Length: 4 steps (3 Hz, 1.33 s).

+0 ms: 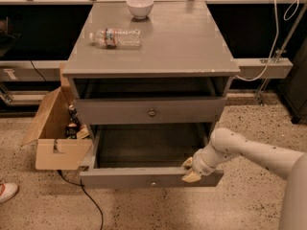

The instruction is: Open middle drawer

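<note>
The grey cabinet (pixel 158 47) has an open dark slot at the top and two drawer fronts below it. The upper drawer (pixel 120 113) is a flat grey front with one small round knob (pixel 151 112), and it sits shut, flush with the frame. Below it, the middle drawer (pixel 120 177) is pulled far out, and its inside looks empty. My gripper (pixel 189 170) is at the right end of that middle drawer's front rim, touching it. It is slightly above and to the right of the middle drawer's knob. My white arm (pixel 254 152) reaches in from the right.
A clear plastic bottle (pixel 116 37) lies on the cabinet top, with a white bowl (pixel 140 6) behind it. An open cardboard box (pixel 57 138) holding bottles stands on the floor against the cabinet's left side. A black cable (pixel 88 202) runs across the speckled floor. A shoe (pixel 5 191) shows at the far left.
</note>
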Motion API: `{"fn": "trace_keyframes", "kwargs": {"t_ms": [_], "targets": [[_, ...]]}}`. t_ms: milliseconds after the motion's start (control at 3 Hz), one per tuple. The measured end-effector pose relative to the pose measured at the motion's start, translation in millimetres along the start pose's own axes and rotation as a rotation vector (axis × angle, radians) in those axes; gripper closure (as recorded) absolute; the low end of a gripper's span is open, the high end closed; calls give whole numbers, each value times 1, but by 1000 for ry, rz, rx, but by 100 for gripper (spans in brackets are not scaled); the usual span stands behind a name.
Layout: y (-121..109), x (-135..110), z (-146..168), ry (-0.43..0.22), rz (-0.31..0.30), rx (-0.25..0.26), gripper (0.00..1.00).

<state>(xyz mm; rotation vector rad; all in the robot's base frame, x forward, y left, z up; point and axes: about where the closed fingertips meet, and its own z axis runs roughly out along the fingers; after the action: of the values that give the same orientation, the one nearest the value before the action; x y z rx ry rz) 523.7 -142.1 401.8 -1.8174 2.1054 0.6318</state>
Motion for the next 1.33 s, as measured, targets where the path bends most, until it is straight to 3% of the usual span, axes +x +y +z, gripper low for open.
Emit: {"fn": "trace_keyframes", "kwargs": {"t_ms": [667,1000,1333], "targets": [[0,0,0,0,0,0,36],[7,0,-14,-20,-5,27,14],[25,-3,-50,-23,1,123,0]]}}
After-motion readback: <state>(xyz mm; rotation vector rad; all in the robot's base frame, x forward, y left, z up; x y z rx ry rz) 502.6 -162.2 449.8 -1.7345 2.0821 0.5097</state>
